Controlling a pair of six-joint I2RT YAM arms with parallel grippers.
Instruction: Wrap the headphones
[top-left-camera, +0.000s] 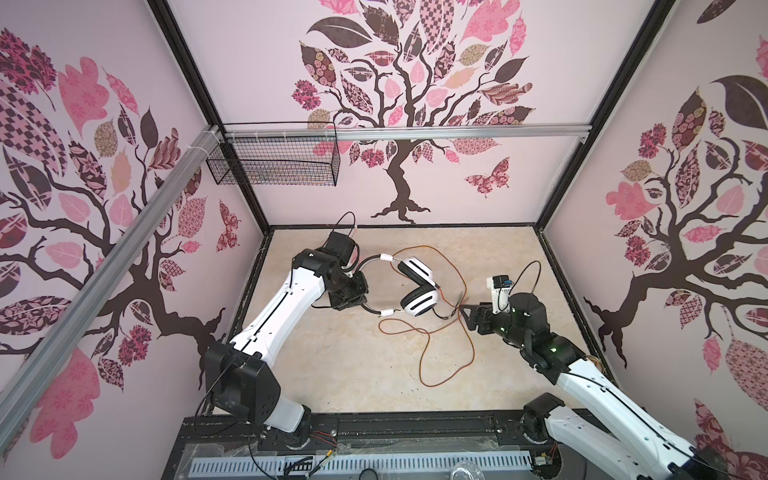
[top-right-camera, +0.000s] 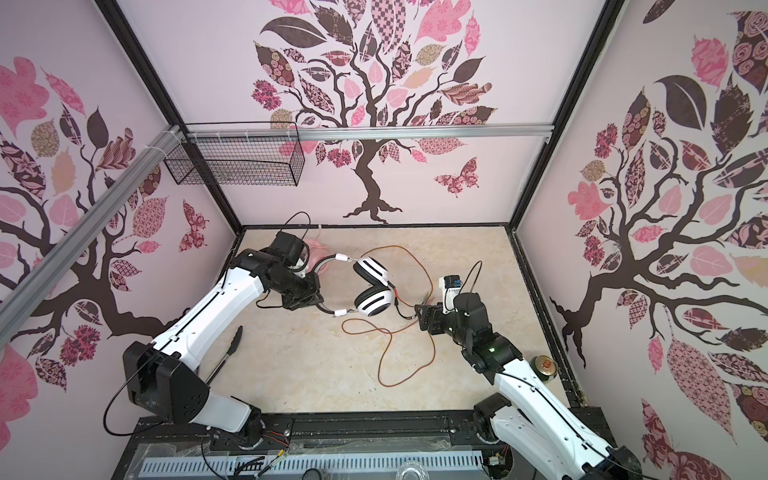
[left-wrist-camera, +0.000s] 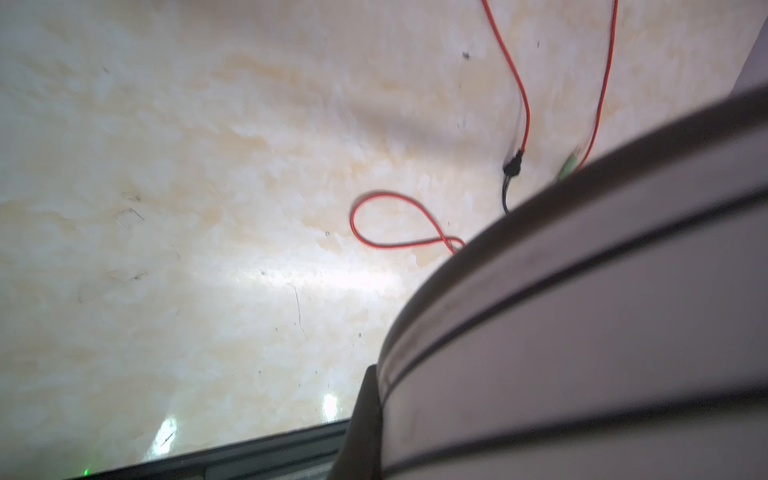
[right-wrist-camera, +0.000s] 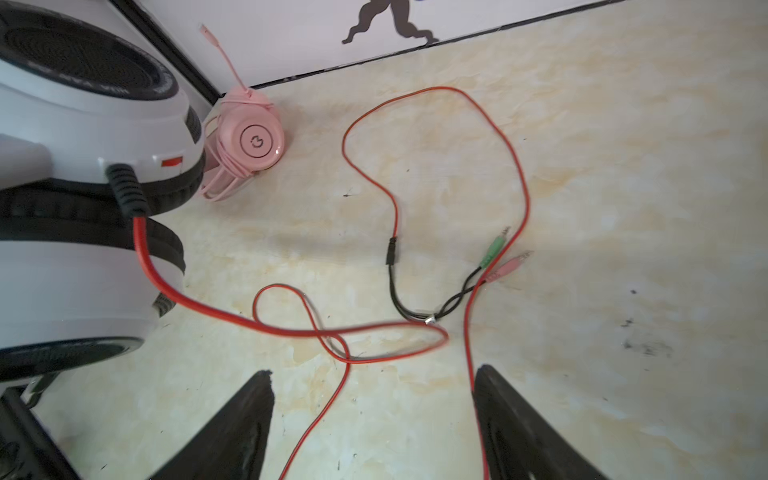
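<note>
white headset (top-left-camera: 419, 305) with black ear pads sits at the far middle of the marbled worktop (top-left-camera: 332, 374), its two cups angled together and touching, its headband (top-left-camera: 384, 257) arching away to the left. the left pincer (top-left-camera: 359, 293) is pressed together on the leftmost part of that arc, pinching the white headset. in the left wrist view the band covers the lower right of the frame, blurred, with one dark finger (left-wrist-camera: 365, 415) against it. whether the cups rest on the worktop or hang just above it i cannot tell. the orange-red cable (right-wrist-camera: 437, 88) leaves one cup and lies loose in crossing loops to the right and near side of the headset. it ends in a black splitter (right-wrist-camera: 391, 251), from which thin black leads run to a green plug (right-wrist-camera: 492, 251) and a pink plug (right-wrist-camera: 509, 266) lying side by side. the right pincer (right-wrist-camera: 374, 370) hangs low just right of the headset, near the plugs, spread wide and holding nothing. two strands of the cable run between its fingers on the worktop below. the pink headset (right-wrist-camera: 253, 137) stands in the far left corner by the wall, mic boom up, its pink cable bunched beside it, mostly hidden behind the left arm in both top views. a wire basket (top-left-camera: 274, 162) hangs on the far wall, and a drink can (top-right-camera: 545, 365) stands at the right edge.
</note>
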